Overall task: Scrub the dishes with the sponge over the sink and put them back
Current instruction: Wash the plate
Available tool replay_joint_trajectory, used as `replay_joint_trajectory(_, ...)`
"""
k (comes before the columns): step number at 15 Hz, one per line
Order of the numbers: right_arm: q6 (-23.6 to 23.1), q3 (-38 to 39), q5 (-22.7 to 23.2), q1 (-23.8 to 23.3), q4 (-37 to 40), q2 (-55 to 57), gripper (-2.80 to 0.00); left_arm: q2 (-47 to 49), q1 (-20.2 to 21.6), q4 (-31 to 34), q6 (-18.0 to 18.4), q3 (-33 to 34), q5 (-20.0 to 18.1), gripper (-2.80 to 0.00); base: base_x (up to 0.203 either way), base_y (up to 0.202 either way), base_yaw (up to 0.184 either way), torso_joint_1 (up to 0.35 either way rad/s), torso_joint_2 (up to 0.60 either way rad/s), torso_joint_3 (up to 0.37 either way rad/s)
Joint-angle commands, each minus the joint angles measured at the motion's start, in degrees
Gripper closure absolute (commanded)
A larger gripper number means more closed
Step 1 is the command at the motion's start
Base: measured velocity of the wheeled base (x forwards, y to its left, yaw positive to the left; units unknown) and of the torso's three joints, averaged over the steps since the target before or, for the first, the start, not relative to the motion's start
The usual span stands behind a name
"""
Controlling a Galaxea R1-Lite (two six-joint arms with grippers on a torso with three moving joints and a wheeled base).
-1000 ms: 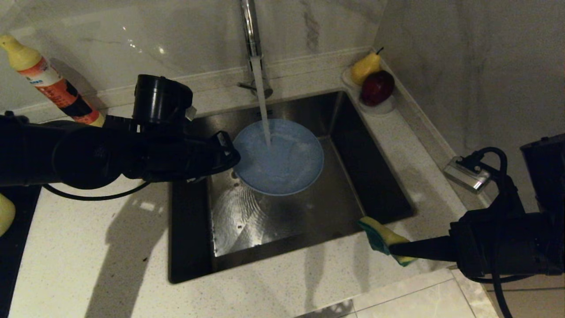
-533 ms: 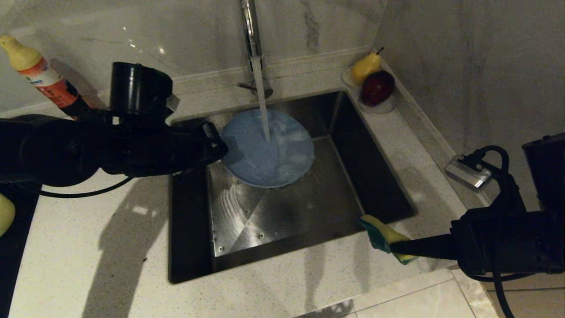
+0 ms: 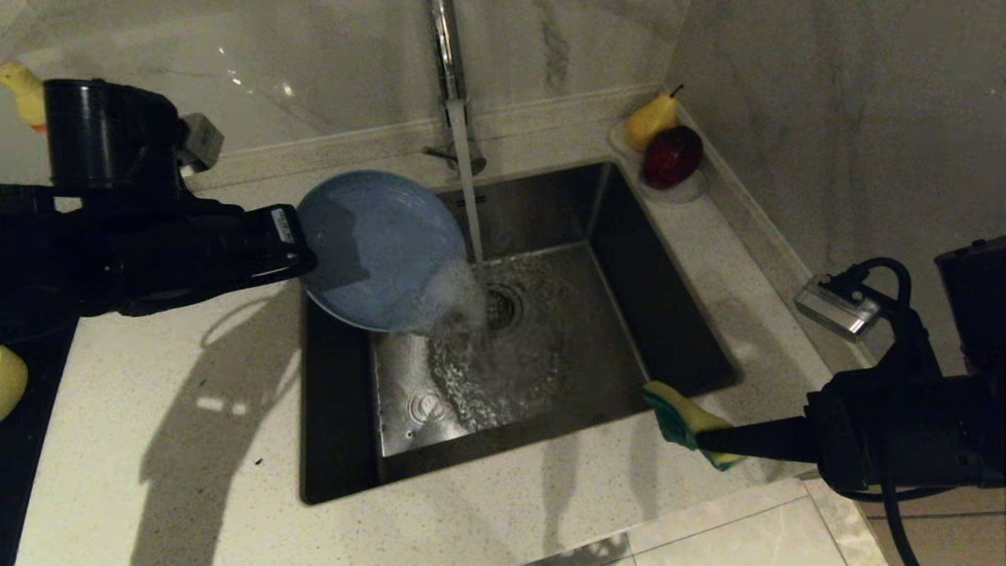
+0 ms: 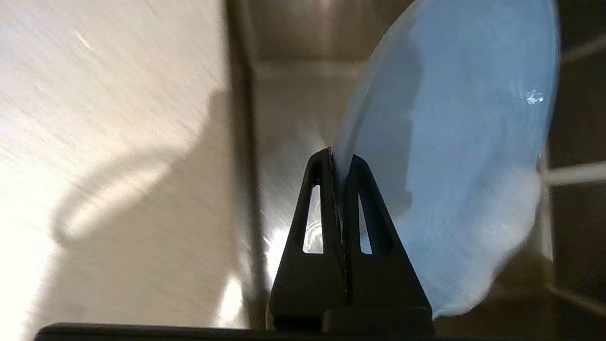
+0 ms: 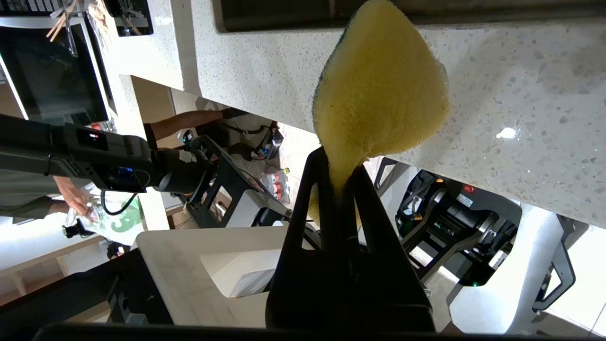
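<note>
My left gripper (image 3: 302, 250) is shut on the rim of the light-blue plate (image 3: 381, 248), which hangs tilted over the left edge of the sink (image 3: 676, 338). In the left wrist view the plate (image 4: 454, 156) stands on edge between the closed fingers of my left gripper (image 4: 338, 161). Water from the tap (image 3: 449, 71) strikes the plate's right edge and sprays off it into the sink. My right gripper (image 3: 703, 442) holds the yellow and green sponge (image 3: 682, 423) over the counter at the sink's front right corner; in the right wrist view that gripper (image 5: 338, 163) pinches the sponge (image 5: 378, 90).
A white dish (image 3: 682, 191) with a yellow pear (image 3: 651, 119) and a red apple (image 3: 672, 156) stands at the back right corner. A yellow-capped bottle (image 3: 23, 90) shows behind my left arm. White counter (image 3: 196, 440) lies left and in front of the sink. A yellow object (image 3: 9, 381) sits at the far left edge.
My left gripper has carried the plate up and to the left, so that the water stream hits only its right edge, and tilted it. The water now sprays off it into the sink. The right arm has not moved.
</note>
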Motion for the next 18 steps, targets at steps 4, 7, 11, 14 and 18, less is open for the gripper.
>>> replay_joint_trajectory(4,0.22,0.0,0.17,0.03,0.41,0.36,0.0,-2.15,1.22,-17.54,15.42,6.49,5.24,0.0,0.0,0.0,0.0,0.0,0.0,0.0)
replay_joint_trajectory(7,0.22,-0.52,0.0,0.01,0.68,0.86,0.0,-2.51,1.22,-26.05,22.59,9.61,5.82,0.0,0.0,0.0,0.0,0.0,0.0,0.0)
replay_joint_trajectory(11,0.22,-0.54,0.09,0.19,0.59,1.06,0.0,-4.5,1.14,-37.47,31.32,15.13,5.94,0.0,0.0,0.0,0.0,0.0,0.0,0.0)
replay_joint_trajectory(14,0.28,-0.47,0.09,0.26,0.84,-0.24,0.0,-7.03,1.15,-31.72,29.75,15.06,6.05,0.0,0.0,0.0,0.0,0.0,0.0,0.0)
replay_joint_trajectory(18,0.66,-0.18,0.17,0.63,0.94,-2.27,0.0,-11.36,1.15,-4.31,13.24,9.65,3.34,0.0,0.0,0.0,0.0,0.0,0.0,0.0)
